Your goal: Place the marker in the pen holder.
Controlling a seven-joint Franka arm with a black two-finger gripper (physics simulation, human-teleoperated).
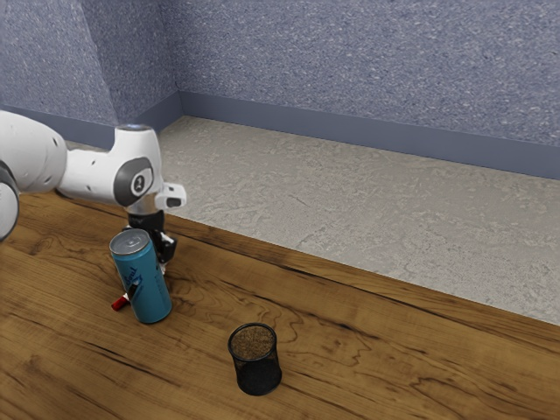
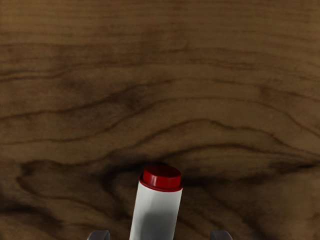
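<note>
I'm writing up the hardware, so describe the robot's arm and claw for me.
The smooth white robot arm has thick, rounded segments dotted with small dark spots. Near its end sits a dark grey oval patch bearing a small white marking, and a small white block with a dark face juts out beside it. Below is the black two-finger claw, with rounded grey fingertips.

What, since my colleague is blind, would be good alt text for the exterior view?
White robot arm with its black gripper behind a blue can on a wooden table. A marker's red end shows beside the can; a black mesh pen holder stands nearer the camera, farther to the exterior view's right.
</note>
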